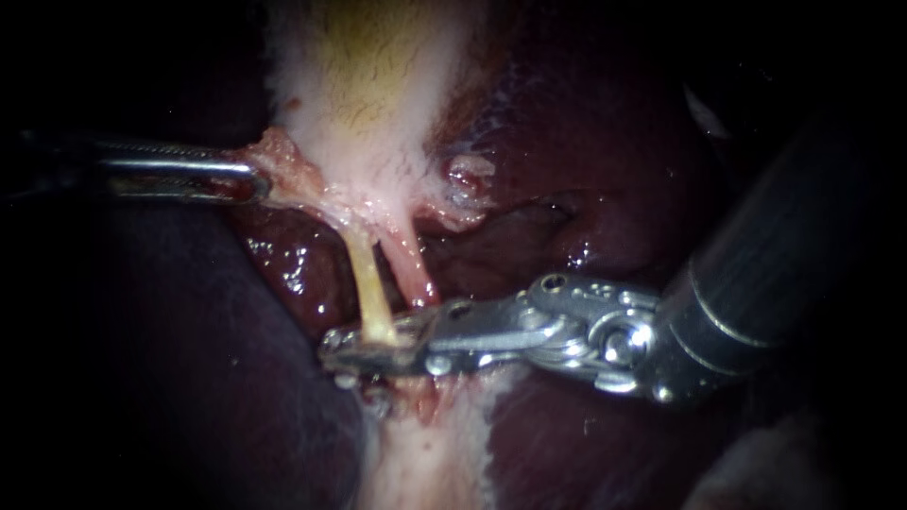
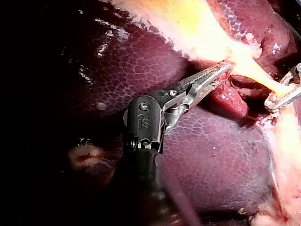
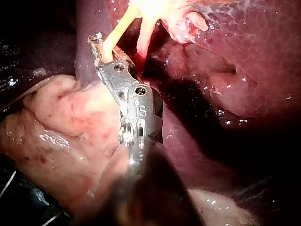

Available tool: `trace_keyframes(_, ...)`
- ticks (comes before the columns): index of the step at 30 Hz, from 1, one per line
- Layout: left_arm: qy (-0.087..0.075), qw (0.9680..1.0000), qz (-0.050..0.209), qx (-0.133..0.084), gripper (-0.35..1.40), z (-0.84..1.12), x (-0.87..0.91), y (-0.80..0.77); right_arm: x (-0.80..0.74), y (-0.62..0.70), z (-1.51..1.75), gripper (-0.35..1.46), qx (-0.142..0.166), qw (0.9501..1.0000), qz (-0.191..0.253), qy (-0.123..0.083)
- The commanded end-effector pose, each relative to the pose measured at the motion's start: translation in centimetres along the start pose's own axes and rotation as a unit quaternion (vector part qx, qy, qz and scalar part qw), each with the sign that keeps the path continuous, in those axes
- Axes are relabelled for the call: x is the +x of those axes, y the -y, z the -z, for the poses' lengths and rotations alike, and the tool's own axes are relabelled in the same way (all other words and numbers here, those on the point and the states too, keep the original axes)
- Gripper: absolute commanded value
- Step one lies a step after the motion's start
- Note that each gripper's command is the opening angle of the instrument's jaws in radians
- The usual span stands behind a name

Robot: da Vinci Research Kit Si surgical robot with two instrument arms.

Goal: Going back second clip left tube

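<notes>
Nearest to us, our right instrument comes in from the right. Its tool sits at the foot of the left tube, the yellow strand that runs down from the gallbladder into it. We cannot tell whether this tool is clamped on the tube or only lies around it, and we cannot make out a clip with any certainty.

The step in hand, we judge, is backing this tool off the tube. To do it well, we would first make sure it has let go. Then we would draw it out along its own shaft, toward the right, without lifting or twisting, so the thin tube is not dragged.

The right tube, pinker, stands just beside the left one and close above the tool, so there is little room on that side. The open room lies back along the shaft, over dark liver. Pale tissue lies just under the tool.

Farther off, our left instrument has its tool closed on a pale flap at the gallbladder's neck, holding the tubes taut. We think it should not move while the other withdraws.
</notes>
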Motion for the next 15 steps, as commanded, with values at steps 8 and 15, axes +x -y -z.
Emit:
trace_keyframes(8,0.0,1.0,0.0,0.0,-0.35,0.0,0.0,0.0,0.0,0.0,-0.04,-0.19,0.003,1.0,-0.002,-0.002)
trace_keyframes(15,0.0,1.0,-0.001,0.0,-0.35,0.0,-0.01,0.0,0.01,-0.03,-0.15,0.43,0.026,0.9995,0.0,-0.017)
